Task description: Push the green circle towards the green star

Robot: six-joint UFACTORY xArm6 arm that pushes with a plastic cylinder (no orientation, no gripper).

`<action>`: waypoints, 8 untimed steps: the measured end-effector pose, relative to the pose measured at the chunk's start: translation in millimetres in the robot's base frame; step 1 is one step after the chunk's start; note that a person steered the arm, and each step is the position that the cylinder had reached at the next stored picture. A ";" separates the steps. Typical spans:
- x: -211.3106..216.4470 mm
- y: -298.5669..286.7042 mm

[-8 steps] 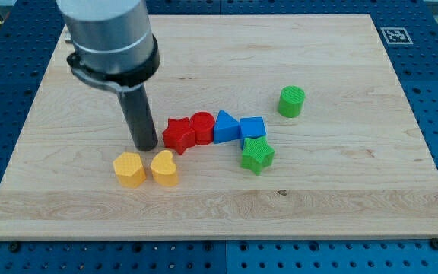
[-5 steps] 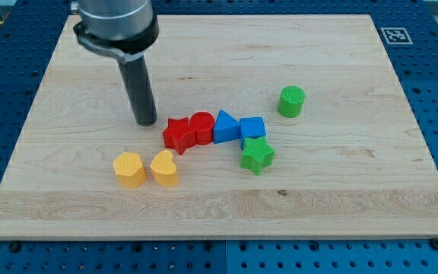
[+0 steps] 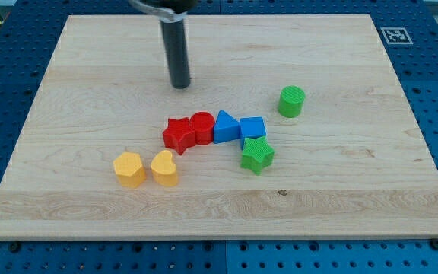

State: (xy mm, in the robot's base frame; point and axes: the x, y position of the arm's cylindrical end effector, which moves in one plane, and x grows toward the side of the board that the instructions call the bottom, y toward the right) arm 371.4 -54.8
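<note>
The green circle (image 3: 292, 101) stands on the wooden board toward the view's right. The green star (image 3: 257, 155) lies below and left of it, touching the blue cube (image 3: 253, 128). My tip (image 3: 180, 86) rests on the board well to the left of the green circle, above the red star (image 3: 177, 135) and red circle (image 3: 201, 127). It touches no block.
A row runs red star, red circle, blue triangle (image 3: 225, 126), blue cube. A yellow hexagon-like block (image 3: 129, 169) and a yellow heart (image 3: 164, 168) lie at the lower left. A marker tag (image 3: 395, 35) sits at the board's top right corner.
My tip has moved up and to the right, from beside the red star's left to a spot above the red blocks. No block has moved.
</note>
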 end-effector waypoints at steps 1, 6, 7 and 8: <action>-0.4 41.9; 26.3 164.2; 46.3 178.4; 73.1 191.5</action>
